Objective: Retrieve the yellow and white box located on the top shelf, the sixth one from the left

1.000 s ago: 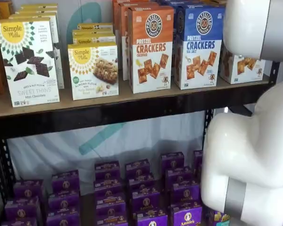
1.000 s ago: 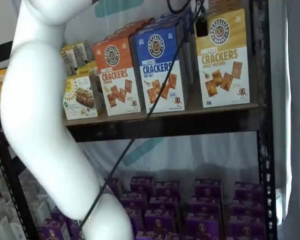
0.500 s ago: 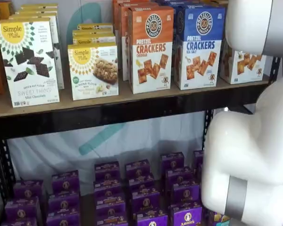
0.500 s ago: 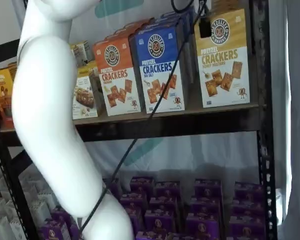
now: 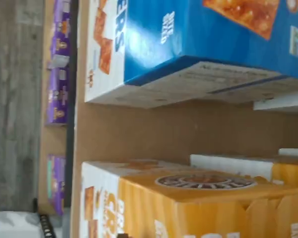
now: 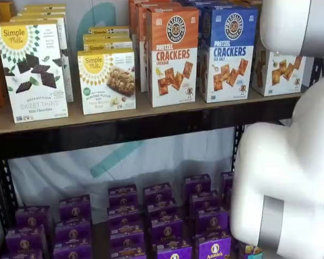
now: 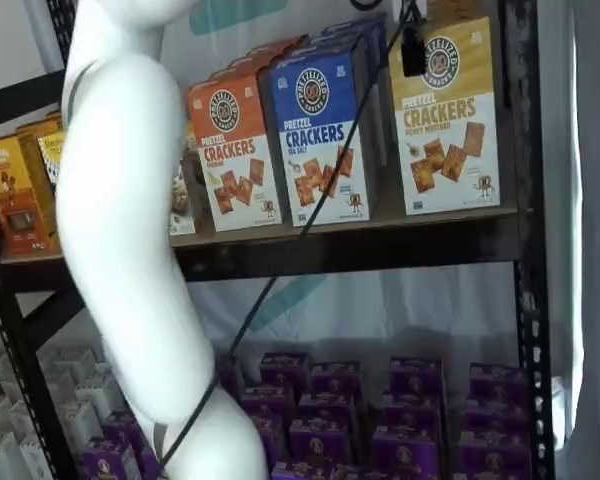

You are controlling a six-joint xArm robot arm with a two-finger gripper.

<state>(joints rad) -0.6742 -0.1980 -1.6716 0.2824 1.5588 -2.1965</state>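
Wrist view, turned on its side: close over the yellow and white box, upright at the front edge of the top shelf, apart from a blue cracker carton across a bare strip of board. Purple boxes visible beyond the front rail.

In a shelf view: only the white lower part of the box peeking out behind the white arm, near the surface's right end, beside the blue carton.

In a shelf view: box fully visible at the right end, arm rising across the left. A small black piece hanging at the box's top corner; end effector state: cannot tell.
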